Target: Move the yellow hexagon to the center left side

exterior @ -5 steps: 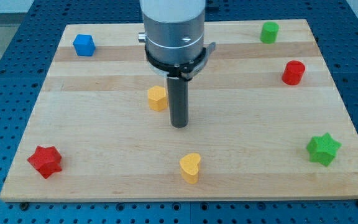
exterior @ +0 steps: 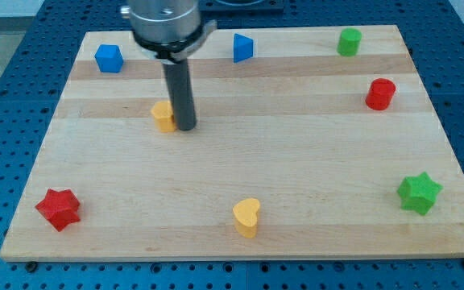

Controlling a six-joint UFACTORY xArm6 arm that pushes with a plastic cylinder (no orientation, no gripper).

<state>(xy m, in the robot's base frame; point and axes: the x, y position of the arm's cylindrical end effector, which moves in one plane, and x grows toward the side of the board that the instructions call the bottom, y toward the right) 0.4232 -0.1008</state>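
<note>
The yellow hexagon (exterior: 163, 116) lies on the wooden board (exterior: 240, 161), left of the middle and a little above mid-height. My tip (exterior: 185, 127) stands right against the hexagon's right side, touching it or nearly so. The rod rises from there to the arm's grey body at the view's top.
A blue cube (exterior: 109, 58) sits at top left, a blue triangular block (exterior: 242, 47) at top centre, a green cylinder (exterior: 348, 41) at top right. A red cylinder (exterior: 380, 94) is at right, a green star (exterior: 419, 193) at lower right, a yellow heart (exterior: 246, 217) at bottom centre, a red star (exterior: 59, 209) at lower left.
My tip has moved left and up, and the yellow hexagon has slid left with it. The arm no longer hides the blue triangular block.
</note>
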